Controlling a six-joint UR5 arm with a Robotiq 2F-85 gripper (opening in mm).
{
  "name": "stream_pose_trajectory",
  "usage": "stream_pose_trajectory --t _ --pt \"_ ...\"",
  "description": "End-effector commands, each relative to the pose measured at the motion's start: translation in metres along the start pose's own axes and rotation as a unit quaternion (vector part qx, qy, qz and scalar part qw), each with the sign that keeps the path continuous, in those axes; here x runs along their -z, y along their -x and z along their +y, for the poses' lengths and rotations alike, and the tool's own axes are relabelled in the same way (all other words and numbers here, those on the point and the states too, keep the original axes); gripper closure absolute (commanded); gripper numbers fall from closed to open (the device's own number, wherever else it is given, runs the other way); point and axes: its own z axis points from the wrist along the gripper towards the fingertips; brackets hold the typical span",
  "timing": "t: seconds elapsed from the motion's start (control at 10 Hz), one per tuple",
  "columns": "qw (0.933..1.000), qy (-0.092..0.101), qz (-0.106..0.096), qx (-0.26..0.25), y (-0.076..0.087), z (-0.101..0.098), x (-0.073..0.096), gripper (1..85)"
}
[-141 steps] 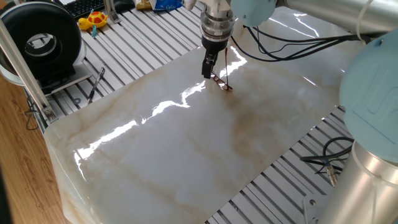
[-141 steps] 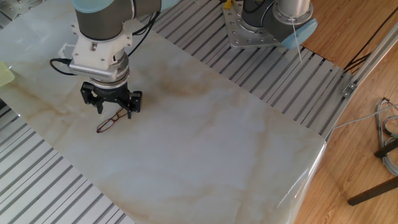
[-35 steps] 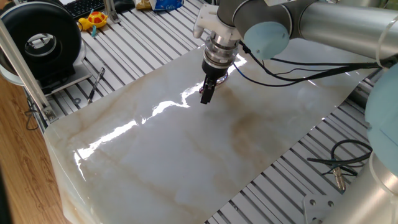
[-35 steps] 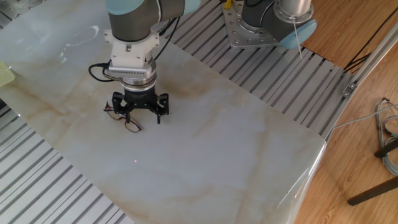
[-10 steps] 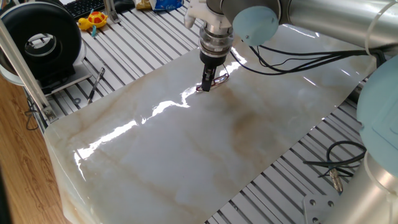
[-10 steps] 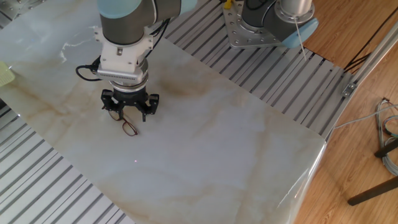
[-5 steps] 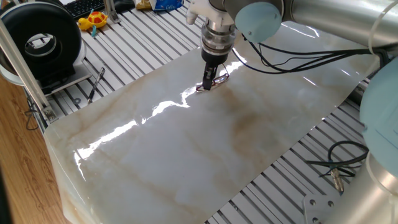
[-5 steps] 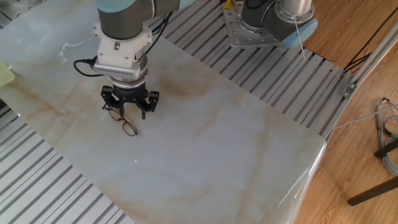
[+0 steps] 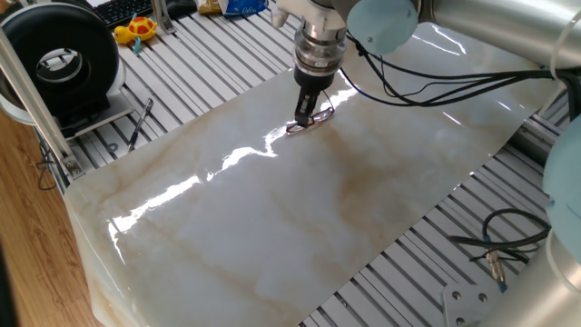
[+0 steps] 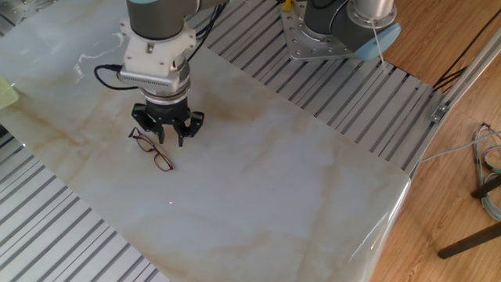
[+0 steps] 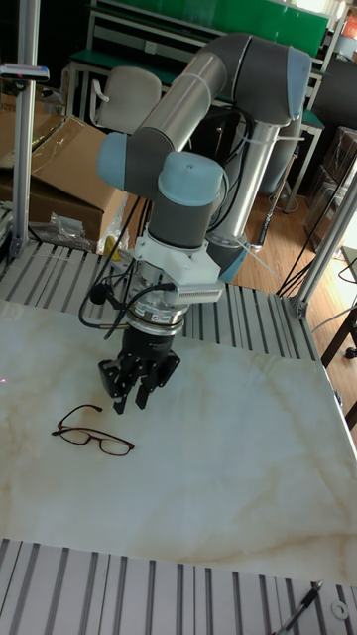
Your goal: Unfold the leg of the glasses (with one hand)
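Gripper (image 11: 134, 395) inspection first: I see the black two-finger hand hanging fingers-down from the silver wrist, just above the marble surface (image 10: 313, 180). Its fingertips stand close together with only a narrow gap. Nothing appears to be held between them, though from one fixed view the tips overlap the frame and I cannot rule out light contact.

Position of the glasses (image 11: 92, 433): they lie flat on the surface, just beside the fingertips, toward the far-left corner region as the other fixed view shows it, and well apart from the edge nearest the wooden floor. In the tall view the lens front runs as a dark line, and one temple arm curves away from it at an angle, so I judge that leg at least partly open. The second leg I cannot resolve; it is too thin to separate from the front.

Handling assessment, as judgement only: the frame is thin wire, very light, and will slide on the glossy marble under any sideways push. Hinges and lenses are fragile. I would take hold on the temple arm near its free tip, gently, and swing it about the hinge, not pinch the lenses.
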Motion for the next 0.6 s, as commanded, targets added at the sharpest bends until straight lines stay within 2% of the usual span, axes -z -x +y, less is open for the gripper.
stream_pose_trajectory --t 0.0,0.1,0.3,0.5 --pt "0.9998 -0.001 0.002 -0.017 -0.001 0.000 0.005 84.3" --pt "1.0000 -0.004 0.003 -0.002 0.001 -0.001 0.002 84.3" --pt "0.9956 -0.036 0.025 0.083 -0.001 -0.017 -0.005 84.3" --pt "0.9915 -0.060 0.039 0.108 0.011 -0.023 -0.004 84.3"
